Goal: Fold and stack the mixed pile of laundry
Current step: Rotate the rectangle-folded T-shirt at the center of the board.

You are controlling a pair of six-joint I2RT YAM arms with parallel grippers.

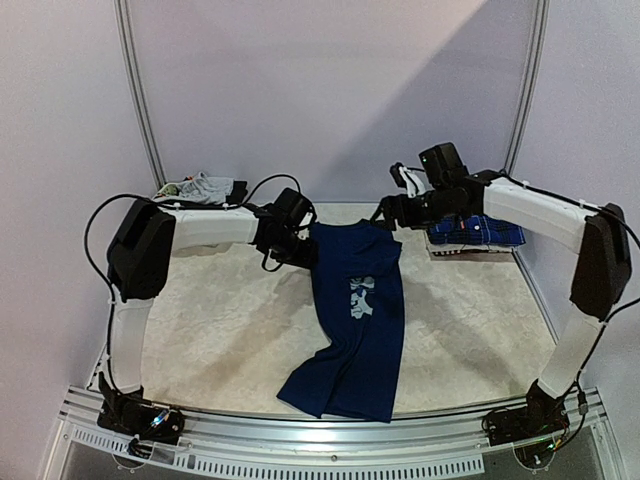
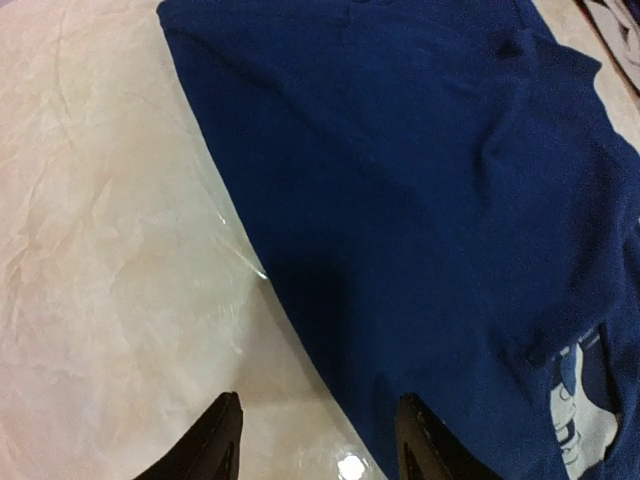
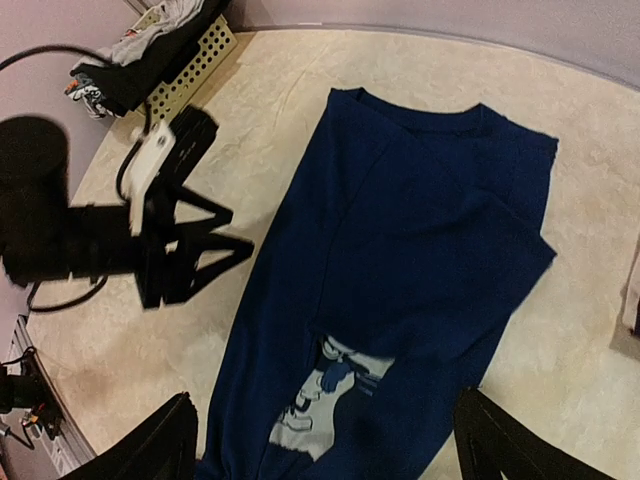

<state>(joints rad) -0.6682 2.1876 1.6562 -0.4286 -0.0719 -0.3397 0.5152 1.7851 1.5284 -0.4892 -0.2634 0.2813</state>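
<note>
Cream crinkled worktop point(image 1: 220, 320): the soft navy T-shirt with pale cartoon print point(image 1: 360, 320) lies lengthwise on it, partly folded. Left claw point(image 2: 315, 440) gapes empty at its left edge, right claw point(image 3: 325, 445) above its collar, likewise empty. Uneven pinches could skew the fold.

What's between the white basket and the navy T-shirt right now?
Only the left gripper, open above bare table, alongside the navy T-shirt. The right wrist view shows it, with the basket behind.
</note>
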